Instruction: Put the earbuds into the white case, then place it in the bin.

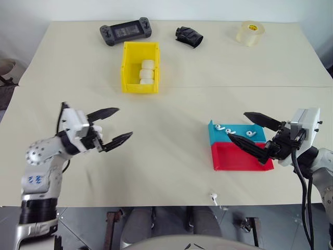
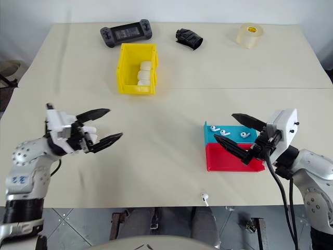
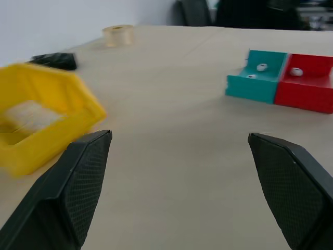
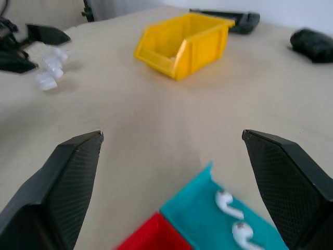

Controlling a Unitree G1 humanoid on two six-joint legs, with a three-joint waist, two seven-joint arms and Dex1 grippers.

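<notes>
The left pincer [image 1: 115, 125] hovers over the near-left part of the counter [image 1: 171, 109], fingers spread wide and holding nothing. The right pincer [image 1: 244, 128] hovers at the near-right, likewise fully spread and empty, its fingers above the two shallow trays.

The bin [image 1: 139, 67] stands toward the far centre-left of the counter. Inside it lie three of the white case [image 1: 147, 73], stacked in a short row along the bin's length.

The teal tray [image 1: 216, 133] and the red tray [image 1: 234, 159] sit side by side, touching, at the near-right. The earbuds [image 1: 227, 128] lie in the teal tray; three appear there, though the right pincer's fingers partly cover the count. In the left wrist view one small white item also seems to rest in the red tray. A single earbud [image 1: 213, 197] lies apart on the bare counter close to the near edge, in front of the red tray.

Along the far edge rest a dark handheld game console [image 1: 126, 31], a crumpled black object [image 1: 189, 36] and a roll of clear tape [image 1: 250, 33], well apart from one another.
</notes>
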